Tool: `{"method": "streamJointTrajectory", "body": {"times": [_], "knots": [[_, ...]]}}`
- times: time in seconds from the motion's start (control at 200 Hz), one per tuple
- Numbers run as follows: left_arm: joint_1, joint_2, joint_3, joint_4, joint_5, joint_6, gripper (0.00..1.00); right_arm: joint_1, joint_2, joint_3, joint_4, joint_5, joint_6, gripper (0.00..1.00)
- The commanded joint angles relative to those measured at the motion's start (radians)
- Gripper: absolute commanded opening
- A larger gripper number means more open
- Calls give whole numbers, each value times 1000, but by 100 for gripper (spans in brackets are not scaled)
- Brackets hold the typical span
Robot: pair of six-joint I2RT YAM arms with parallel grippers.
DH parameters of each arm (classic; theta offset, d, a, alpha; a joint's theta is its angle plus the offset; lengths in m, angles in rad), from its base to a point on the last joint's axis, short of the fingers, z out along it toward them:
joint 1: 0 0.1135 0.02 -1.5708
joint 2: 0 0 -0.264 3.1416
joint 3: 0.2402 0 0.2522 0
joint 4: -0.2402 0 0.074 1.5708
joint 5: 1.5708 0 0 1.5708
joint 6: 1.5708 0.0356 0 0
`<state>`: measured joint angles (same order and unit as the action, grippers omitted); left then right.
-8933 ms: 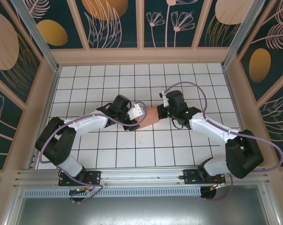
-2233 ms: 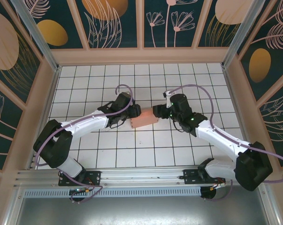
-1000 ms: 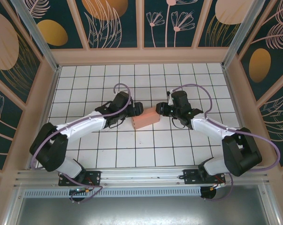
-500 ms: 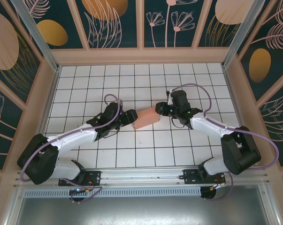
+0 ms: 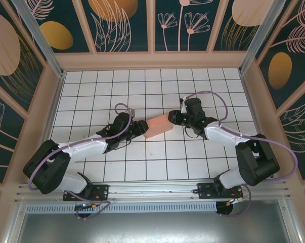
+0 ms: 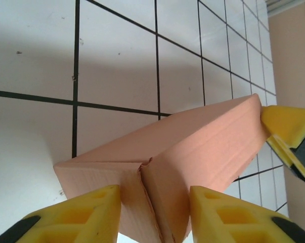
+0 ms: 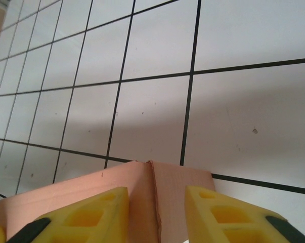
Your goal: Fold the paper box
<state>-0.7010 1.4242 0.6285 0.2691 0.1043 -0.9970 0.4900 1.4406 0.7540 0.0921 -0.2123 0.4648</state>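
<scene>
No text or label readable, so far as visible.

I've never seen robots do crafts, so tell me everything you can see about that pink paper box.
The paper box is salmon-pink thin cardboard, folded into a compact block with a seam down each end, sitting slantwise between the two arms. The left gripper pinches its left end; the right gripper flanks the other end, grip unclear.

Left pincer clamps the paper box, seemingly raised.
</scene>
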Motion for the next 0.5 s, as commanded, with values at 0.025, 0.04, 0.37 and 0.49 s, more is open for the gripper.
{"method": "streamJointTrajectory", "body": {"times": [0.025, 0.04, 0.37, 0.49], "knots": [[6, 62, -59, -58, 7, 1, 29, -10, 26, -41, -21, -29, 8, 28], [6, 63, -60, -55, 5, 1, 29, -10, 27, -41, -20, -32, 8, 27], [10, 109, -58, -29, 26, 35, 13, -8, 5, 7, -34, -96, 16, 0], [10, 112, -47, -35, 25, 37, 26, -6, -17, 40, -44, -93, 15, 19]]}}
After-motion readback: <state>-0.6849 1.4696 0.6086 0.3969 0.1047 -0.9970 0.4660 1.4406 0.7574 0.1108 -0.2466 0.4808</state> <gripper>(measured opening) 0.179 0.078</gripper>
